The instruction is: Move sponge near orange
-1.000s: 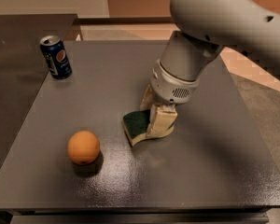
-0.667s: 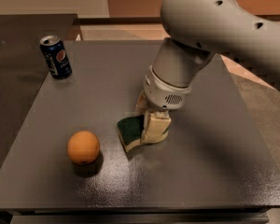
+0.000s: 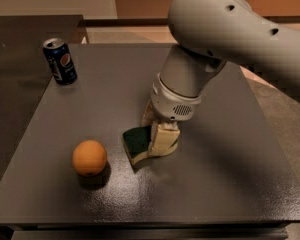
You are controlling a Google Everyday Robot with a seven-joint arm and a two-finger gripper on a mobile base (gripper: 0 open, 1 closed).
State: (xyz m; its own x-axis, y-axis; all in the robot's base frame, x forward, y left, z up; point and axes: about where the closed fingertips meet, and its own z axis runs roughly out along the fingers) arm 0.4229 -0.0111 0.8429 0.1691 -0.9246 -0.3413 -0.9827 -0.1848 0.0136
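Hand [image 3: 162, 134] low over bench [image 3: 240, 179], letting go of sponge [image 3: 136, 143]; release step. Next: stay in place, finish releasing sponge.

Blue Pepsi can [image 3: 60, 61], upright near the far left corner of a dark grey table [image 3: 230, 184], well apart from the gripper [image 3: 155, 132] low at mid-table. Left of the table, another dark surface [image 3: 20, 39]. Beyond, a pale tan strip [image 3: 125, 34].

Dim light; shadowed hand [image 3: 155, 137] on sponge [image 3: 135, 140]
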